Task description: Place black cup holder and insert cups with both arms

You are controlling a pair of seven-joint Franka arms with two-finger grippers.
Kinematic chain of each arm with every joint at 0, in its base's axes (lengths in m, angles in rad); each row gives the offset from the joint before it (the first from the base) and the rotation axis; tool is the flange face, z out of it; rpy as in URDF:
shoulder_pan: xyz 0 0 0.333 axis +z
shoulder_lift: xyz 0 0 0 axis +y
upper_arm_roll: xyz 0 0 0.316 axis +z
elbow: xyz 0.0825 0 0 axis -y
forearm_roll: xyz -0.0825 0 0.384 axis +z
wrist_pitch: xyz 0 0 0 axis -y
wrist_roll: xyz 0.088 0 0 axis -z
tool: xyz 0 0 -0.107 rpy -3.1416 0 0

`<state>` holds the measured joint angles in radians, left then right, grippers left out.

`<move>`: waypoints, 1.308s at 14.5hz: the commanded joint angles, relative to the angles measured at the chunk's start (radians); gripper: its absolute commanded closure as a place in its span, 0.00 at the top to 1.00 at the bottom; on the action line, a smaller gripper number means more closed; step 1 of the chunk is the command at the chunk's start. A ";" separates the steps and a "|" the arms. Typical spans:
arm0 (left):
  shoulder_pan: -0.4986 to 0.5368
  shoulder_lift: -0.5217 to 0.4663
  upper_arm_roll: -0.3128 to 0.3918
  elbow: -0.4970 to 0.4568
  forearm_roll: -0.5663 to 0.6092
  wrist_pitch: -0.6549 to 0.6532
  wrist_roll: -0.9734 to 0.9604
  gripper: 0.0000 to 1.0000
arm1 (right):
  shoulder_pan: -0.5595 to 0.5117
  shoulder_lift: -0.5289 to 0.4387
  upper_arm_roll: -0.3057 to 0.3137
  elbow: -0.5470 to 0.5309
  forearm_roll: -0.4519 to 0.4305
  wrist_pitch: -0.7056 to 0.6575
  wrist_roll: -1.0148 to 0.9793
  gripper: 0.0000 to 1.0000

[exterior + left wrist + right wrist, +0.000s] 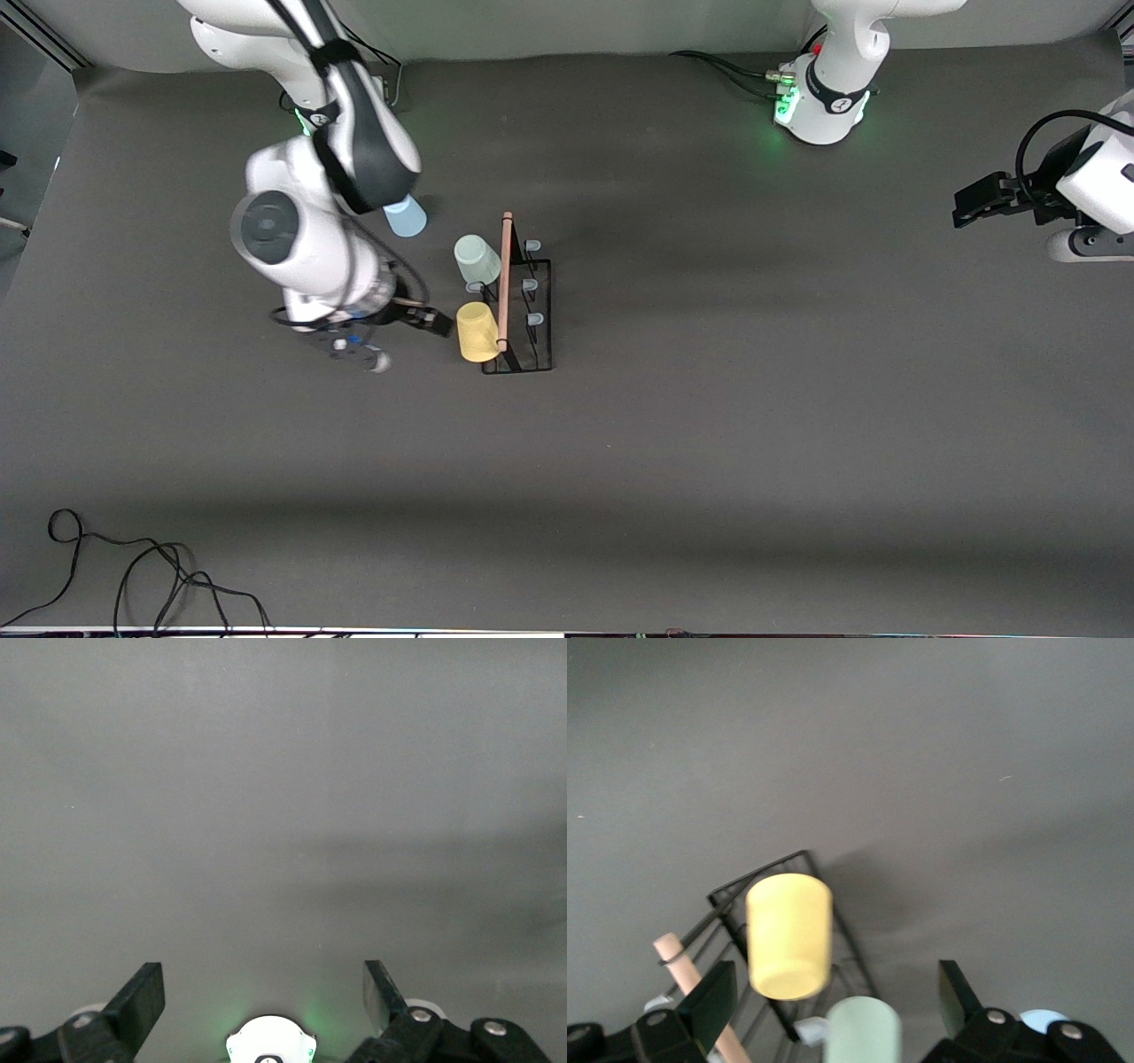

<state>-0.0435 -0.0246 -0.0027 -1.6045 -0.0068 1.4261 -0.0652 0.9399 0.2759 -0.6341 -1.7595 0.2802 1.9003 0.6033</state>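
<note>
- The rack (524,306) sits on the grey surface (709,399) about mid-depth, shifted toward the right arm's end. Its wooden handle (505,279) runs along the top.
- The yellow cup (477,332) is on a peg on the rack's side toward the right arm's end, at the end nearer the front camera. From the right wrist view it hangs tilted, bottom facing the camera (788,935).
- The green cup (477,259) is on another peg of that same side, farther from the front camera than the yellow one.
- The blue cup (407,216) is off the rack, on the surface toward the edge where the bases stand, partly tucked under the right arm (337,177).
- The three pegs (532,283) on the rack's side toward the left arm's end are bare, just pale tips.
- The right gripper (438,322) is just beside the yellow cup; its jaws are spread with nothing between them, clear in the wrist view.
- The left gripper (970,204) waits over the edge at the left arm's end, well apart from everything. Its jaws are spread too, only bare surface beneath.
</note>
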 commanded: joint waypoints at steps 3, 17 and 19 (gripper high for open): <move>-0.010 -0.009 0.009 -0.011 0.008 0.010 0.008 1.00 | -0.001 -0.067 -0.211 0.211 -0.029 -0.393 -0.256 1.00; -0.010 -0.011 0.010 -0.011 0.005 0.045 0.008 1.00 | -0.003 -0.084 -0.426 0.367 -0.199 -0.586 -0.717 1.00; -0.010 -0.011 0.010 -0.012 0.005 0.056 0.010 1.00 | -0.003 -0.084 -0.426 0.365 -0.200 -0.587 -0.718 1.00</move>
<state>-0.0435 -0.0246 -0.0019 -1.6048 -0.0068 1.4636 -0.0652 0.9328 0.1895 -1.0537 -1.4004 0.0991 1.3176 -0.0872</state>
